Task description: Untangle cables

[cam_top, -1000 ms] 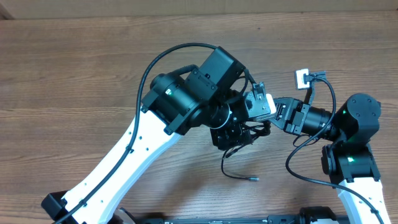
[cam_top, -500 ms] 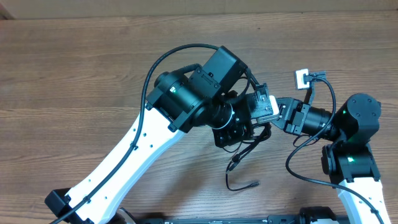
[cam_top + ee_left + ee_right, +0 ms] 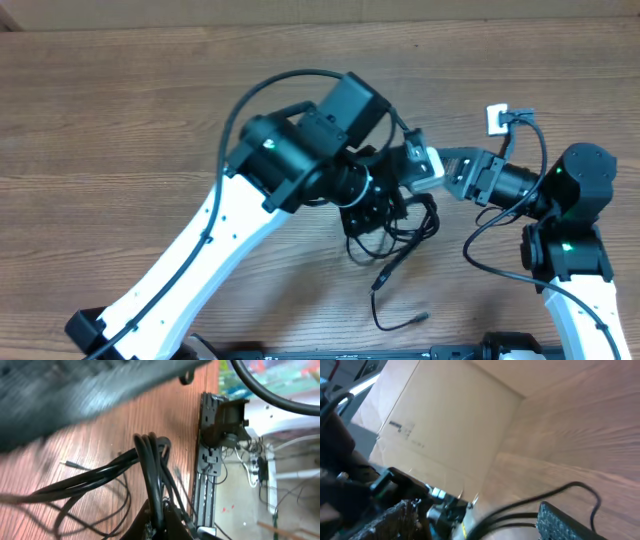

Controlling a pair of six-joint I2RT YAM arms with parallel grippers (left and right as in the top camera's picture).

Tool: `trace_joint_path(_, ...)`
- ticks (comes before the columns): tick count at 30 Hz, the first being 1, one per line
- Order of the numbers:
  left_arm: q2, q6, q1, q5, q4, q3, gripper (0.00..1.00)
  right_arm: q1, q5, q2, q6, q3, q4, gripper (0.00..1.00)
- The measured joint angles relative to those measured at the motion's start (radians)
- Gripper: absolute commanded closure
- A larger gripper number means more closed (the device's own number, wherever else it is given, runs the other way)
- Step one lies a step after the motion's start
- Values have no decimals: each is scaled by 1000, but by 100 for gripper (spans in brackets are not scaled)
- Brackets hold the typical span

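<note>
So the whole thing is hinging on where the cables (image 3: 398,260) are sitting relative to the two arms. The left pincer (image 3: 157,521) is hanging over the middle of the tabletop (image 3: 120,100). Going by its wrist view, it's clamping down on the bundle: several black strands are running together straight into it, then fanning out toward the wood.

From overhead the clump is bunching up right under that wrist. One loose tail is trailing away toward the robot's side of the tabletop, with its free end lying well apart from both arms. So the long axis is running roughly from the clump back toward the arm bases.

The right pincer (image 3: 480,522) is sitting just beside the clump on its right (practically touching the left wrist, seen from above). Its fingers are looking spread apart, with a couple of strands crossing the gap between them. They're not pinched as far as I can tell, though that view is pretty blurry.

My read: the right arm is the nearer one for grabbing a strand. It'd be pulling sideways, away from the left, across the bundle's axis rather than along it.
</note>
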Motion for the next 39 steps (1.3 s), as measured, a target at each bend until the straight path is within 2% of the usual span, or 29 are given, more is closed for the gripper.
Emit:
trace_joint_path(11, -55, -153, 191, 33, 8, 0, 96, -37, -79, 0, -167, 0, 0, 29)
trace_joint_path(21, -55, -151, 244, 206, 12, 0, 96, -37, -178, 0, -334, 0, 1, 34)
trace_joint_path(27, -55, -150, 244, 243, 27, 0, 96, -37, -195, 0, -391, 0, 1, 44)
trace_joint_path(33, -55, -151, 244, 263, 62, 0, 96, -37, -205, 0, -410, 0, 2, 49)
trace_joint_path(36, -55, -151, 244, 269, 77, 0, 96, -37, -214, 0, -414, 0, 2, 60)
trace_joint_path(39, -55, -151, 244, 274, 80, 0, 96, -37, -222, 0, -418, 0, 2, 65)
